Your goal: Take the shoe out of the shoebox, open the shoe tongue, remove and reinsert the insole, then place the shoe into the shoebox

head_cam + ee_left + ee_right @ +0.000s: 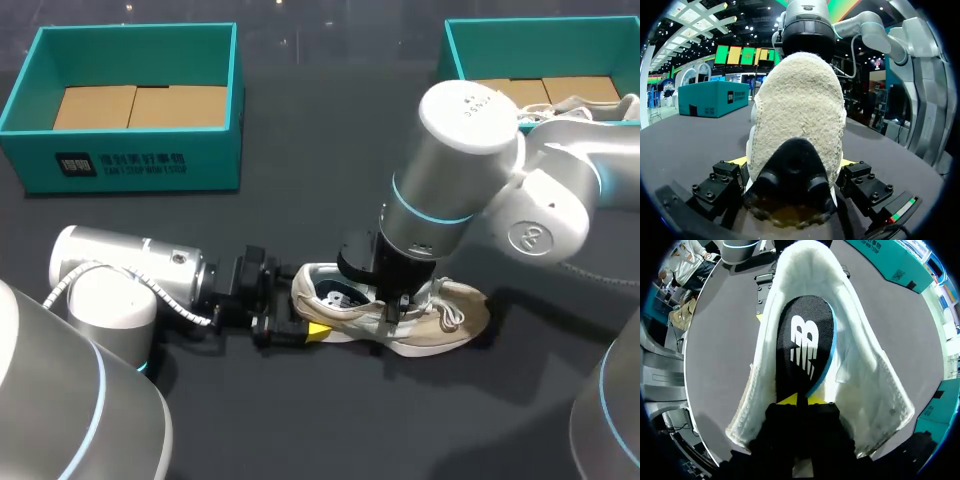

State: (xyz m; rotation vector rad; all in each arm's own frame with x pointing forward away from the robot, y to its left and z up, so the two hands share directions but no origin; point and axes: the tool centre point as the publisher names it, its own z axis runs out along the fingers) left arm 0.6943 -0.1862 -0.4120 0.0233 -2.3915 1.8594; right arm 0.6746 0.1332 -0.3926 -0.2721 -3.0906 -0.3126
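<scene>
A beige and white shoe lies on the dark table, toe pointing right. My left gripper is at its heel. In the left wrist view the fleecy heel fills the space between the yellow fingertips, which press on it from both sides. My right gripper comes down from above into the shoe's opening. In the right wrist view its yellow tips are pinched together on the front edge of the black insole, which lies inside the shoe with a blue rim showing.
An open teal shoebox with a cardboard bottom stands at the back left. A second teal box at the back right holds another light shoe. My right arm's elbow hangs over the table's right side.
</scene>
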